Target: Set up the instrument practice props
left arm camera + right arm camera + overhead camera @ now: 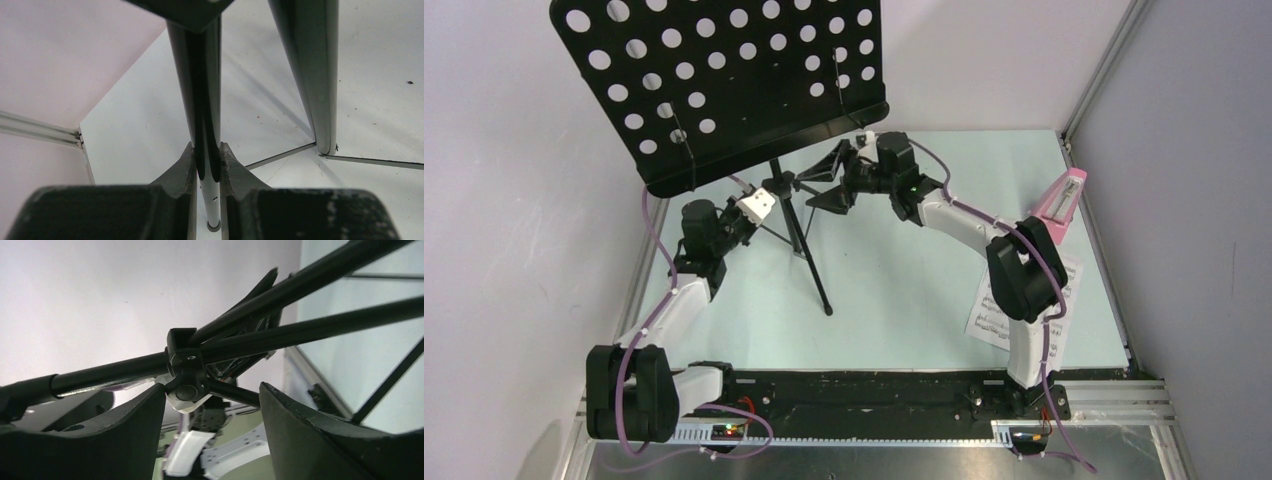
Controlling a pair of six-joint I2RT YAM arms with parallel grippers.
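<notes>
The black music stand (724, 80) stands at the back left, its hole-punched desk tilted over the tripod legs (809, 255). My left gripper (769, 198) is shut on one of the stand's thin black leg struts (206, 100), pinched between its fingertips (184, 167). My right gripper (819, 182) is open just right of the pole, its jaws wide on either side of the tripod hub (185, 367) without touching it. The pink metronome (1061, 205) stands at the right edge. White sheet-music pages (989, 315) lie partly under my right arm.
A white wall runs along the left and back, and a metal frame rail (1104, 250) runs along the table's right side. The stand's front leg (819, 285) reaches toward the middle of the pale green table (894, 300).
</notes>
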